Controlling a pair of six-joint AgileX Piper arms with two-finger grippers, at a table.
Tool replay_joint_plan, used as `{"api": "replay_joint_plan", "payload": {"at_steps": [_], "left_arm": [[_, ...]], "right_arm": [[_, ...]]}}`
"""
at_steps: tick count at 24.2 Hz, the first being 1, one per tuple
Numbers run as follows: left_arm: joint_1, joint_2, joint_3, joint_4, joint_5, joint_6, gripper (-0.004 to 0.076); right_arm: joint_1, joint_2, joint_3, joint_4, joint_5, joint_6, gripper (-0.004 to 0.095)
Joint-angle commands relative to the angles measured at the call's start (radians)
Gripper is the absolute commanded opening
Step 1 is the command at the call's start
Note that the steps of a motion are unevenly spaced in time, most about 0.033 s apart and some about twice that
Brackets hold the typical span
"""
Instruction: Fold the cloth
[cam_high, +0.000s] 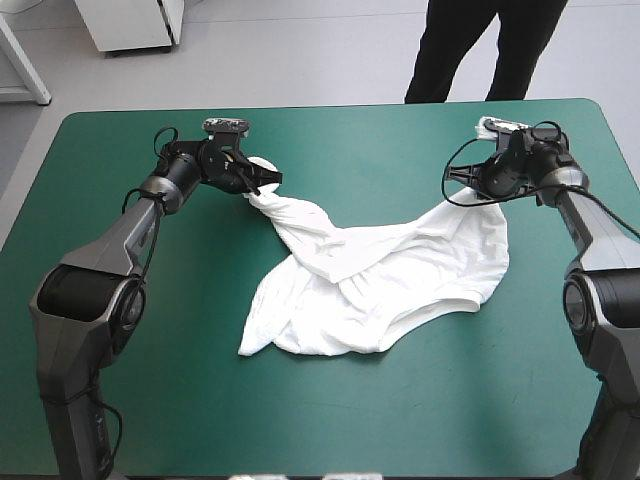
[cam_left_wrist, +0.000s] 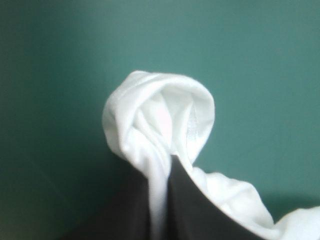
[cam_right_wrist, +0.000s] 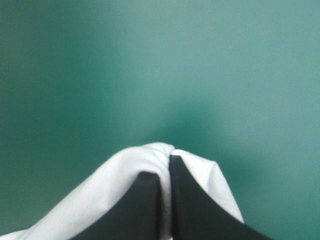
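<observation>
– Looking down on the table (cam_high: 150, 400), where did the T-shirt (cam_high: 380, 280) lie?

– Around the table's middle, white and rumpled on the teal-green cover. It was not spread flat. Its bulk lay in loose folds, with a lower lobe reaching toward the table's near-left part. Two ends were drawn out toward the table's far edge, one to the left and one to the right, so the cloth sagged between them in a wide V.

– And who had those ends?

– The left gripper (cam_left_wrist: 167, 162) had the left one, close to the table's far edge and left of its middle. Its black fingers (cam_left_wrist: 200, 210) were pressed almost together, with a strip of white cloth pinched between them. Just past the tips the fabric curled into a rounded loop, and a stitched hem showed along its inner rim.

– The other arm?

– The right gripper (cam_right_wrist: 169, 159) sat near the table's far-right corner. Its fingers were also all but closed on a thin fold, and cloth lapped over the tip of the left one.

– Which part of the shirt was that fold?

– Possibly a corner of the hem, but too little of it showed for me to say.

– Were the two grippers close?

– No, they were well apart, toward opposite sides of the table.
</observation>
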Motion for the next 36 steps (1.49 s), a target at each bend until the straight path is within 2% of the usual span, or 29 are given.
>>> {"api": "replay_joint_plan", "payload": {"at_steps": [1,5,6,7,9,12,14,18,21,28,36], "left_arm": [[0.0,-0.043,-0.065,-0.024,0.009,0.029,0.0099],[0.0,-0.048,-0.109,-0.015,0.169,0.039,0.0358],[0.0,-0.052,-0.13,-0.015,0.209,0.034,0.04],[0.0,-0.057,-0.15,-0.008,0.237,0.036,0.0425],[0.0,-0.098,-0.192,0.006,0.262,0.036,0.043],[0.0,-0.173,-0.208,0.02,0.289,0.018,0.043],[0.0,-0.224,-0.208,0.05,0.347,0.014,0.043],[-0.004,-0.275,-0.208,0.072,0.52,0.014,0.0424],[-0.044,-0.309,-0.199,0.105,0.624,0.014,0.0422],[-0.164,-0.498,-0.017,0.158,0.632,-0.086,0.0422],[-0.308,-0.692,0.266,0.185,0.632,-0.242,0.0422]], "right_arm": [[-0.01,-0.052,-0.043,0.015,-0.024,-0.07,0.0084],[-0.012,-0.056,-0.055,0.039,0.012,-0.07,0.0446],[-0.013,-0.056,-0.065,0.049,0.03,-0.07,0.0528],[-0.013,-0.062,-0.076,0.054,0.061,-0.07,0.0626],[-0.013,-0.102,-0.083,0.052,0.093,-0.062,0.0697],[-0.013,-0.18,-0.083,0.029,0.105,-0.062,0.0631],[-0.013,-0.238,-0.083,0.004,0.121,-0.062,0.0596],[-0.013,-0.32,-0.049,-0.044,0.234,-0.045,0.059],[-0.013,-0.391,0.048,-0.046,0.236,-0.042,0.059],[-0.013,-0.548,0.221,-0.108,0.244,-0.038,0.059],[-0.013,-0.623,0.243,-0.131,0.244,-0.009,0.059]]}}
